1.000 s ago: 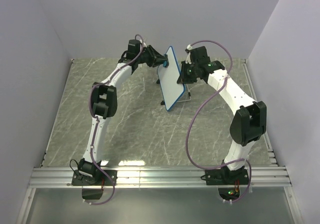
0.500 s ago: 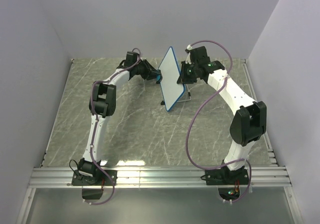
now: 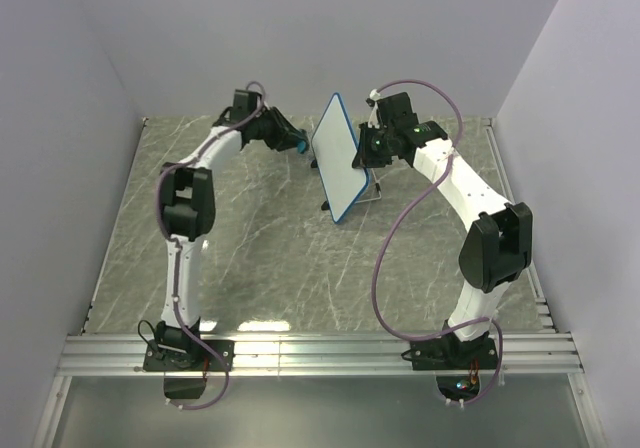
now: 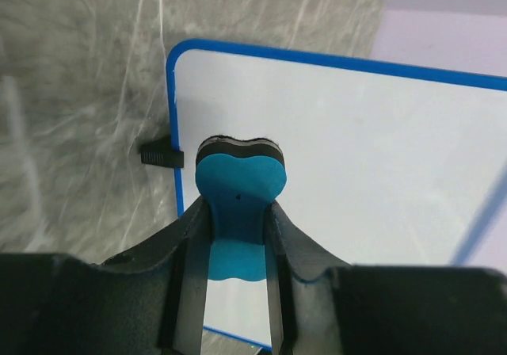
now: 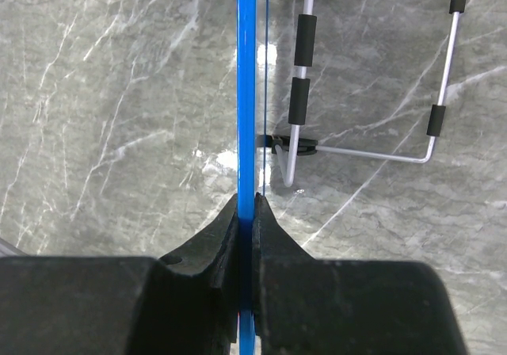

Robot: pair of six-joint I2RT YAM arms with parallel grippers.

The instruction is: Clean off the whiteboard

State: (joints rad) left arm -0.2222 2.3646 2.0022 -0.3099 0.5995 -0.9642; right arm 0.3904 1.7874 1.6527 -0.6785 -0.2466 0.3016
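Wipe step done: one table, one board, two grippers, one eraser

The table [image 3: 250,258] carries the whiteboard [image 3: 338,168] upright near the middle of its far edge. The right gripper [image 5: 246,216] is pinched on the board's blue rim to steady it. The left gripper [image 4: 238,228] is clamped on the blue eraser [image 4: 240,185], facing the white side. That face looks blank from here, so I'd guess the next move is carrying the eraser away to set it down.

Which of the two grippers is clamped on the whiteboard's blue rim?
The right gripper: it is shut edge-on over the rim of the whiteboard. The left gripper instead holds a blue eraser.
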